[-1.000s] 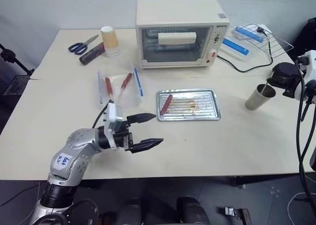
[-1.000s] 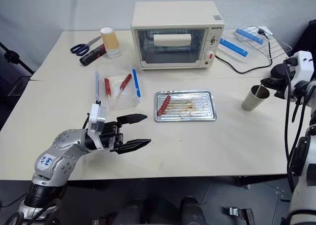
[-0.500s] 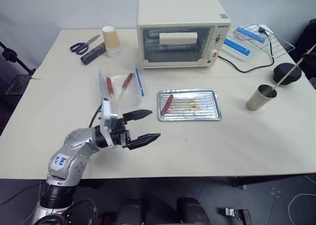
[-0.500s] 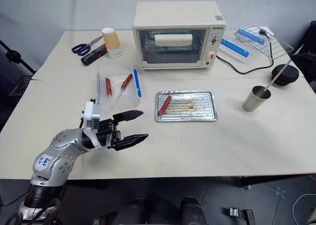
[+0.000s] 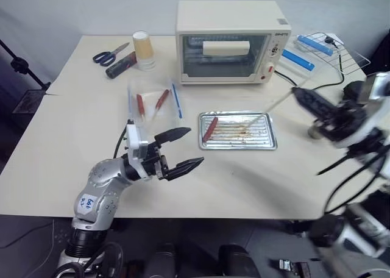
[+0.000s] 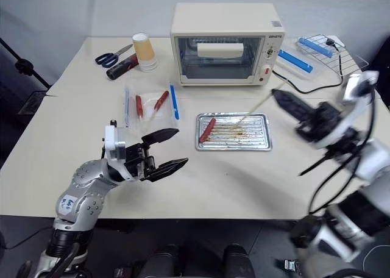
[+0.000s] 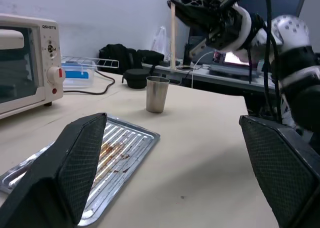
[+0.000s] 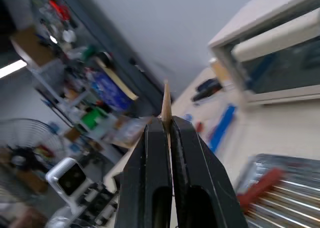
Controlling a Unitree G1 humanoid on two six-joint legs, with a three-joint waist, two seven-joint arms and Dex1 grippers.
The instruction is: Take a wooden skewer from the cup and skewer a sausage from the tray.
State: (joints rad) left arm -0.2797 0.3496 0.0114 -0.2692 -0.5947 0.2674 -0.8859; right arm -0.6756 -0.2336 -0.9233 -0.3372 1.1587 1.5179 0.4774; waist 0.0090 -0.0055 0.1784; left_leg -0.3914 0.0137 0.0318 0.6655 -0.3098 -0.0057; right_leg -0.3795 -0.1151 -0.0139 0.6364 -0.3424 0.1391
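A pale table [image 5: 256, 180] fills my view, with a grey wall behind it and a cluttered workshop beyond. At the far edge stands a cream toaster oven [image 5: 231, 41], with a wire rack [image 5: 341, 52] on its right, and paper cups [image 5: 144, 49], scissors [image 5: 109, 53] and a dark tool [image 5: 123, 64] on its left. Nearer me lies a clear bag [image 5: 153, 102] with two red sausages inside.

The tray [image 5: 237, 130] sits in the middle of the table, its ridged bottom stained. One sausage [image 5: 209, 128] lies at its left end, slightly tilted, alone in the tray.

My left gripper [image 5: 183, 150] hovers above the table, near the tray's left end, and its two fingers stand spread wide with nothing between them. In the left wrist view the tray shows between those fingers.

My right gripper [image 6: 281, 101] is to the right of the tray, raised off the table, its fingers pinched tight on the skewer [image 5: 268, 110]. The stick slants from the fingers down toward the tray's right half; I cannot tell whether its tip touches the metal. In the right wrist view its other end pokes up between my closed fingers [image 8: 150, 158].

The cup [image 7: 157, 94] stands on the table to the right of the tray, mostly hidden behind my right arm in the head views.
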